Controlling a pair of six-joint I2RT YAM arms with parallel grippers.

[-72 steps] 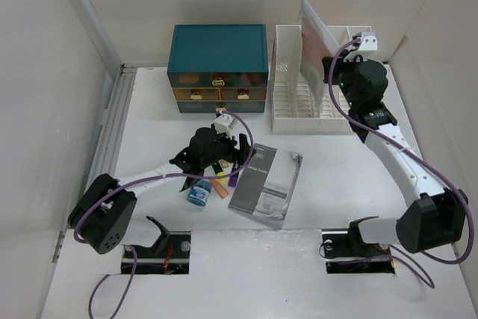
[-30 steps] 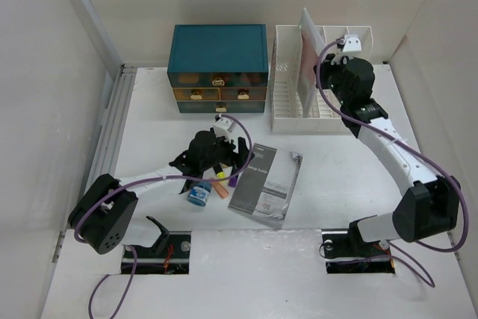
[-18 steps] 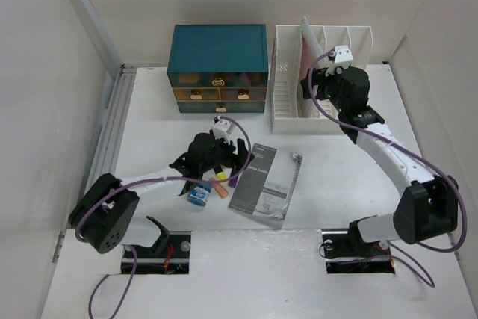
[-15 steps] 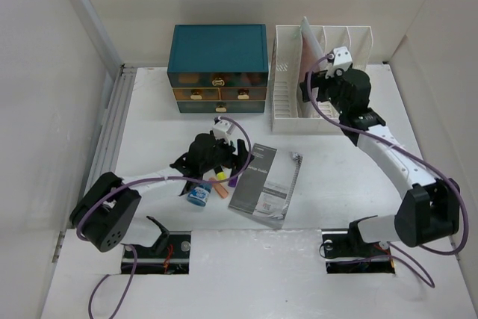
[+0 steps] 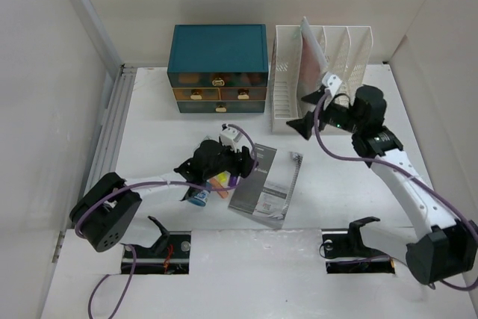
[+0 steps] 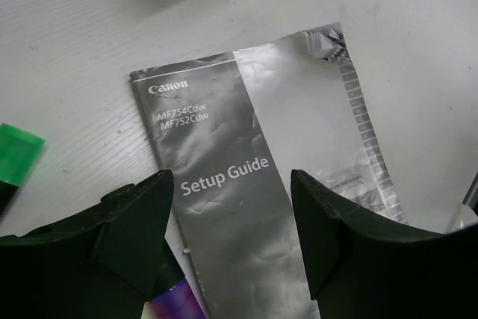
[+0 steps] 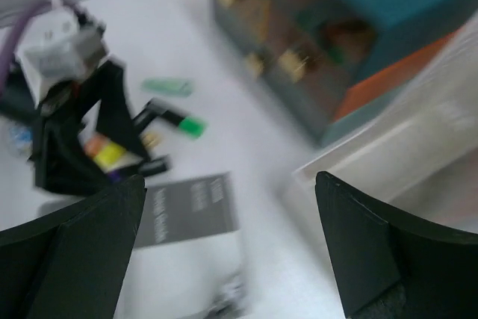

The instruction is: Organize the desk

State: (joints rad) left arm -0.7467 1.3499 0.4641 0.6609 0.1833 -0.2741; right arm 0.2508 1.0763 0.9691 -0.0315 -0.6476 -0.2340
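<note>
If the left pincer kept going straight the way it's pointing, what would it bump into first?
Most likely the grey setup booklet: the wrist view shows it lying straight ahead, framed by the open left pincer. How far off it lies is unclear.

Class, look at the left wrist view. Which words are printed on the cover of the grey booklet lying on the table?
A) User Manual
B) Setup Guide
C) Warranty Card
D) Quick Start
B: the booklet reads "Setup Guide" in white on its dark cover strip, below the Canon name.
</note>
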